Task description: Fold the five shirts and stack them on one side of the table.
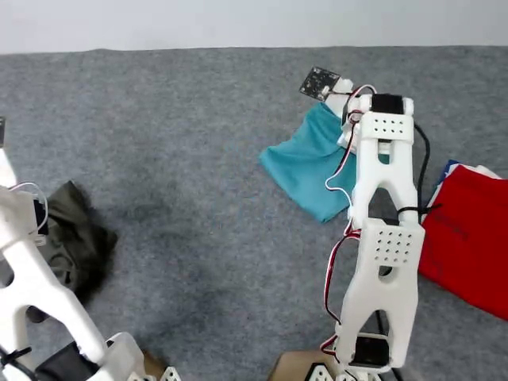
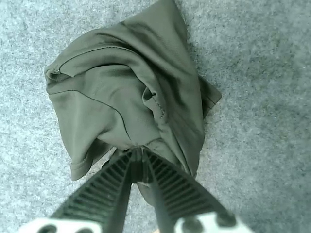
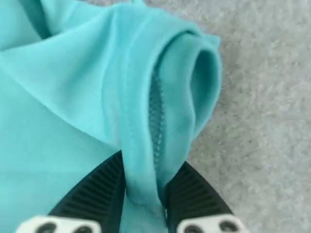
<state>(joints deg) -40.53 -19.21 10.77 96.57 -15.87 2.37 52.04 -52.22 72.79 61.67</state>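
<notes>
Pinching olive shirt (image 2: 126, 87), teal shirt (image 3: 63, 97)

Between the ribbed, matt black plastic fingers of the left pincer (image 2: 140, 155) sat the dull, creased cloth of the olive shirt (image 2: 121, 87), between those of the right pincer (image 3: 150, 164) the smooth, stitched knit of the teal shirt (image 3: 73, 82), and beneath both pincers the tabletop (image 2: 257, 73) was rough grey felt.

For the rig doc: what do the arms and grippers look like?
The right arm and left arm are white plastic shells. The right one has panels dotted with holes, black servos, and red, white and black wires running alongside. The left gripper and right gripper have black ribbed fingers on white bases with screw holes.
</notes>
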